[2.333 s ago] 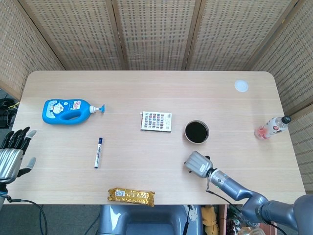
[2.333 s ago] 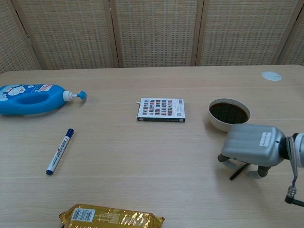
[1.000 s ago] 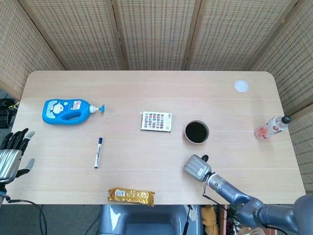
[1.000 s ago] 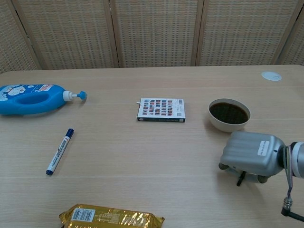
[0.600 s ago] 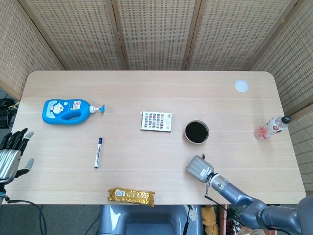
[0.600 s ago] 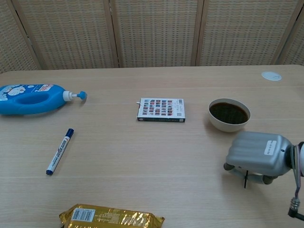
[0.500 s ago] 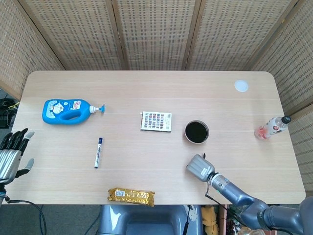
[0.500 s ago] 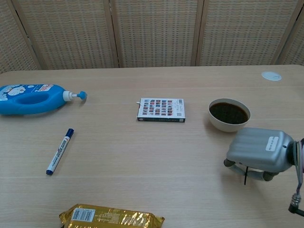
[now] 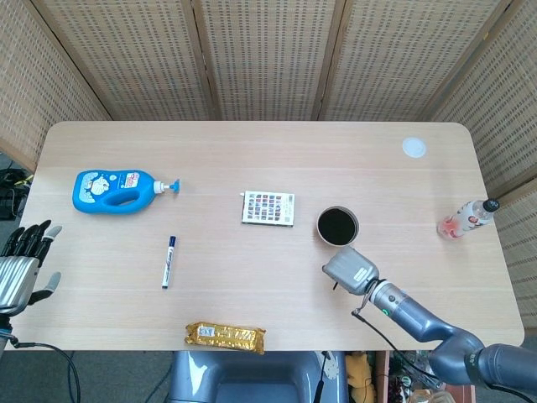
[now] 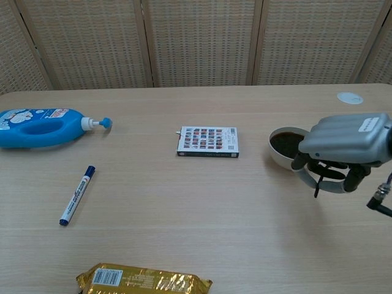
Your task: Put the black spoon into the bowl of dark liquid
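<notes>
Right robot hand [image 10: 343,147] raised off the desk [image 10: 184,208], fingers curled round the black spoon [image 10: 318,181], handle hanging down; spoon visible in chest view, mostly hidden under the palm in head view. Bowl of dark liquid [image 9: 337,226] just beyond, partly covered in chest view. Left robot hand [image 9: 21,269], head view only, fingers spread, holding nothing. Snack packet [image 10: 144,279] nearest; marker [image 10: 77,195], card box [image 10: 207,141], blue bottle [image 10: 43,127] farther.

a staged test room, not a home: woven screen panels [image 9: 268,59] wall in a bare wooden table [image 9: 252,159] beyond the right hand [image 10: 346,142].
</notes>
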`<state>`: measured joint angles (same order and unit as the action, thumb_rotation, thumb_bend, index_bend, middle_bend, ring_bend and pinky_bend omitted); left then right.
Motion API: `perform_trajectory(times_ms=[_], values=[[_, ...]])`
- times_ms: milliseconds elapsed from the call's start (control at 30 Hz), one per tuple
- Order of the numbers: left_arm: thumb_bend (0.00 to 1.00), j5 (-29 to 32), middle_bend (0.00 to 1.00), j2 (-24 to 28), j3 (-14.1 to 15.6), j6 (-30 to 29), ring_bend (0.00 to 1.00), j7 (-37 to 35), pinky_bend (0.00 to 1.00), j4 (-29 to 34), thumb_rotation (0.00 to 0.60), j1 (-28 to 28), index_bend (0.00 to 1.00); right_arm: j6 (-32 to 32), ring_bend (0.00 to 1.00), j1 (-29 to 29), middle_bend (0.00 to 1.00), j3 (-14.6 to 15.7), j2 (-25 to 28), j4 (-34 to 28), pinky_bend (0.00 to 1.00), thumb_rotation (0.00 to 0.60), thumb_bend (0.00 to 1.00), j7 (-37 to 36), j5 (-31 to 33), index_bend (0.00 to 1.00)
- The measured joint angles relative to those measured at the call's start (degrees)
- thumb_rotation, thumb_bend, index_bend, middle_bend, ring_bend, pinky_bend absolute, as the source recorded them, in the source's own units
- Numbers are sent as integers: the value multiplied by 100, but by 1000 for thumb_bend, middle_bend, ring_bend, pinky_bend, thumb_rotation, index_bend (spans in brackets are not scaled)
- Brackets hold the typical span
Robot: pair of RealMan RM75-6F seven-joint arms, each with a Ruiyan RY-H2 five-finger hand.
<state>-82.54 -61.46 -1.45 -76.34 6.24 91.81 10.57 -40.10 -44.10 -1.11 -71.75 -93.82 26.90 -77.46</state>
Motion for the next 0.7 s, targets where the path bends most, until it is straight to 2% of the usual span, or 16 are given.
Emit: perform_trajectory(times_ms=[333, 700], values=[[414, -14, 0, 5, 7, 52, 0, 70, 0, 45, 600, 41, 0, 783, 740, -424, 840, -410, 498, -224, 708, 600, 662, -1305, 527, 629], [413, 5, 0, 44, 17, 7, 0, 79, 0, 60, 600, 4, 0, 1941, 740, -1104, 840, -712, 411, 337, 708, 600, 668, -2393, 841, 629]])
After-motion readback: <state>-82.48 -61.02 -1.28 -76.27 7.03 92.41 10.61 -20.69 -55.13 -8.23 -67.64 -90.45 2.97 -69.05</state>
